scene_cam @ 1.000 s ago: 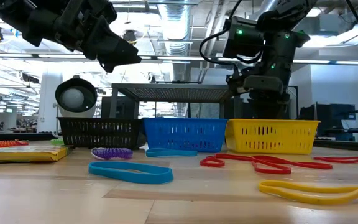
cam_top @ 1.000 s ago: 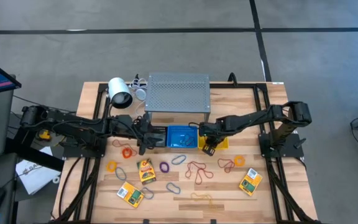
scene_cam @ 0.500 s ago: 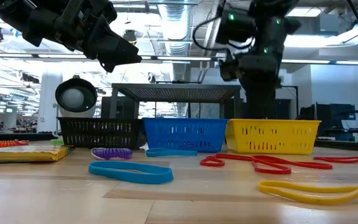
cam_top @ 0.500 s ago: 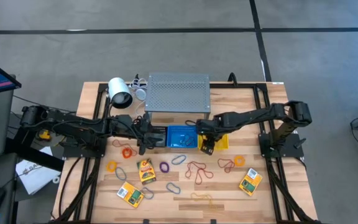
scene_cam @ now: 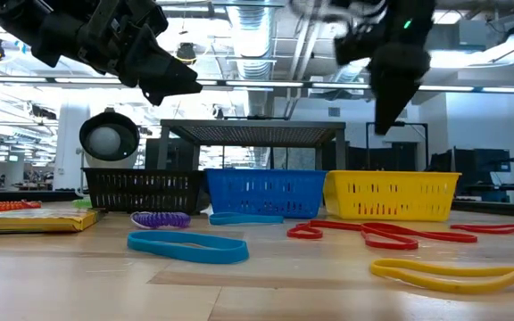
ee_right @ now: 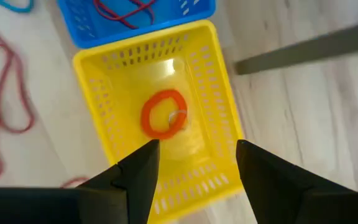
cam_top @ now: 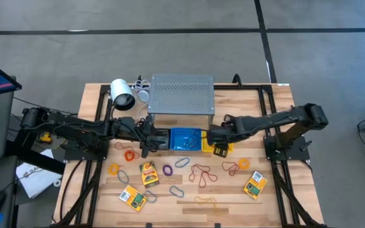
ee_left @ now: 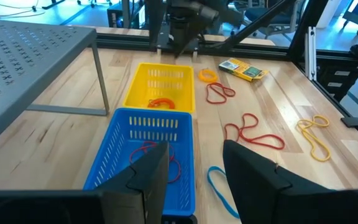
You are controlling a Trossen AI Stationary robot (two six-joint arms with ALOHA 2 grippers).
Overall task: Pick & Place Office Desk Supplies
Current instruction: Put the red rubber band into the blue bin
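Opening wide since a second ago, the right jaws are hanging empty, an orange band loop lying below them in the yellow basket. Drop done, they are probably heading for another loop on the desk. Left jaws are hovering part-open, empty, over the black basket.

Yellow basket open above; grey shelf crowds behind.
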